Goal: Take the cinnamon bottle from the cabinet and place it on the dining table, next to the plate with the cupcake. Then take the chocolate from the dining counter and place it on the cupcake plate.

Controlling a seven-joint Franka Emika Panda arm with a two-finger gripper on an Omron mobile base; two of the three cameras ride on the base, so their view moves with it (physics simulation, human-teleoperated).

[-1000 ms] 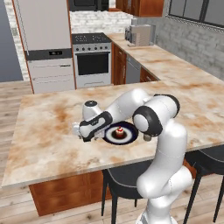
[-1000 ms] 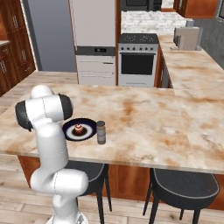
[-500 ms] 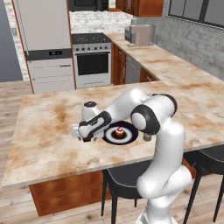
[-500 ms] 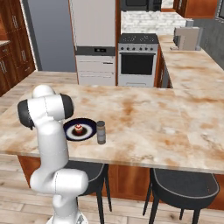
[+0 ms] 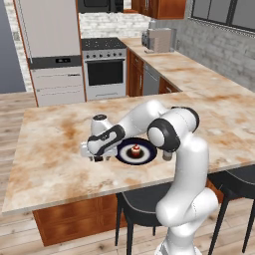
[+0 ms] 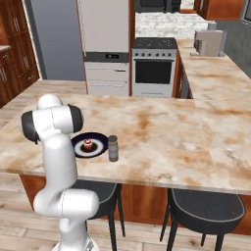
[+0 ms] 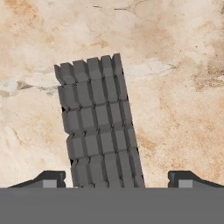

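In the hand view the chocolate (image 7: 99, 127), a dark segmented bar, lies flat on the marbled dining counter (image 7: 175, 87). My gripper (image 7: 117, 179) is open, its two tips standing wide on either side of the bar's near end with gaps to it. From the left base view the gripper (image 5: 97, 155) points down at the dining table (image 5: 50, 149), just left of the dark plate (image 5: 145, 155) with the cupcake (image 5: 135, 150). The cinnamon bottle (image 6: 113, 148) stands upright just right of the plate (image 6: 98, 142) and cupcake (image 6: 87, 145). Wooden cabinets are in view.
Dark stools (image 6: 206, 208) are tucked under the table's near edge. Beyond the table stand a stove (image 5: 103, 67) and a pale fridge (image 5: 50, 35). A side counter with a small appliance (image 5: 158, 40) runs along the right wall.
The hand has moved slightly left and down toward the tabletop. Plate, cupcake and bottle stay where they were.
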